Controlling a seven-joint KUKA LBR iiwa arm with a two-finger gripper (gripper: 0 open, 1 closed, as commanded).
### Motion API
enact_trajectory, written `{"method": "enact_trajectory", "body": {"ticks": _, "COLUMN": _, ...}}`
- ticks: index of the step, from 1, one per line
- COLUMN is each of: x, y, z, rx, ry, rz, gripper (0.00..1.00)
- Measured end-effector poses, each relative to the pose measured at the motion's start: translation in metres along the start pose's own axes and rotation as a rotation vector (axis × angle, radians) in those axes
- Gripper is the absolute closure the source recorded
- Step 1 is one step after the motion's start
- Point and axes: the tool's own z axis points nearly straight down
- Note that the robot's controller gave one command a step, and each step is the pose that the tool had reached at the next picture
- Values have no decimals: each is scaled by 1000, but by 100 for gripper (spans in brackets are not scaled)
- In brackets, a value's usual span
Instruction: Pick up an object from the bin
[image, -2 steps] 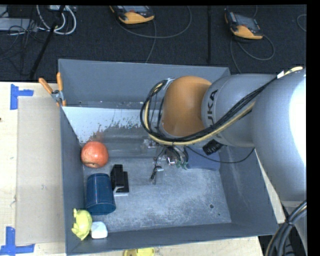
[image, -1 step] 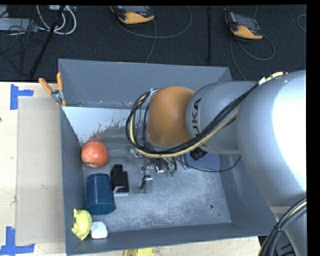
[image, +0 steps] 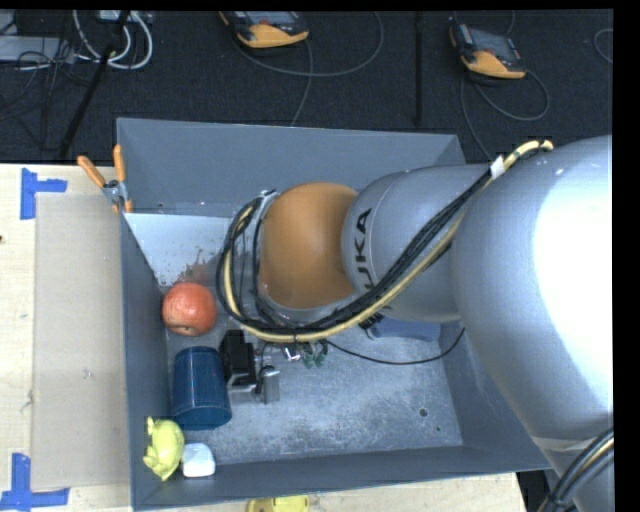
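Observation:
My gripper (image: 255, 377) reaches down near the left side of the bin, its dark and metal parts showing just below the orange cover. A dark blue cup (image: 199, 387) lies on its side right next to the gripper, on its left. A red-orange apple (image: 189, 309) sits above the cup, against the left wall. In the front left corner lie a yellow-green soft toy (image: 163, 447) and a small white block (image: 198, 460) beside it.
The arm with its orange cover and cables covers the middle and right of the bin. Bare bin floor shows at the front middle and front right. The bin's left wall runs close beside the cup and apple.

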Motion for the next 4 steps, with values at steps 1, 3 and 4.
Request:
{"method": "enact_trajectory", "body": {"ticks": 1, "x": -9, "y": 23, "z": -1, "rx": -3, "ry": -4, "rz": -114, "gripper": 0}}
{"method": "enact_trajectory", "body": {"ticks": 3, "x": -1, "y": 9, "z": 6, "rx": -1, "ry": -2, "rz": -87, "gripper": 100}}
{"method": "enact_trajectory", "body": {"ticks": 4, "x": -35, "y": 11, "z": -135, "rx": 0, "ry": -6, "rz": -85, "gripper": 100}}
